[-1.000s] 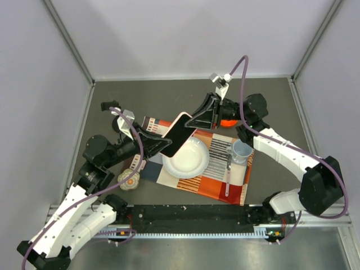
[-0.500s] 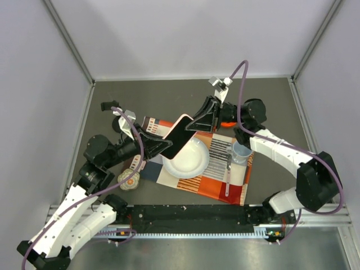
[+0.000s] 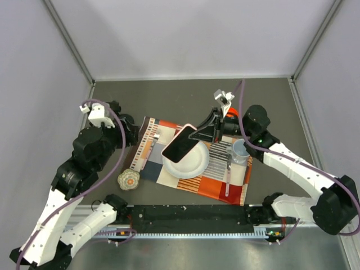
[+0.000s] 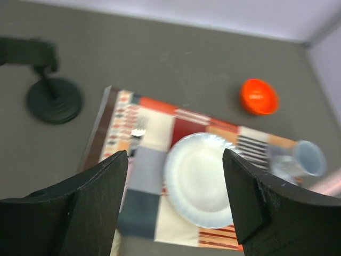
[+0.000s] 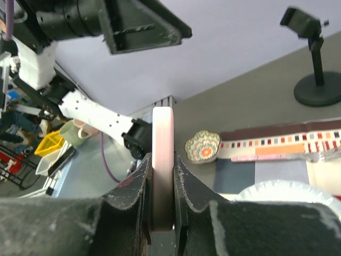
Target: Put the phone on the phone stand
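The phone [image 3: 180, 144], black-screened with a pale pink edge, hangs tilted over the white plate [image 3: 190, 163], held at its upper right end. My right gripper [image 3: 198, 134] is shut on it. In the right wrist view the phone's pink edge [image 5: 162, 140] stands upright between the fingers [image 5: 186, 178] of that gripper [image 5: 162, 166]. The phone stand [image 4: 54, 99], black with a round base, sits on the table left of the placemat; it also appears at the far right in the right wrist view. My left gripper [image 4: 175, 160] is open and empty, high above the mat.
A striped placemat [image 3: 222, 183] carries the plate, a pale blue mug [image 3: 242, 149] and a fork [image 3: 228, 171]. An orange bowl [image 4: 258, 97] lies beyond the mat. A small patterned bowl [image 3: 128, 180] sits near the mat's left corner. Grey walls enclose the table.
My left gripper has let go of the phone, opened wide and pulled back to the left. The right gripper now holds the phone alone, slightly lower over the plate.
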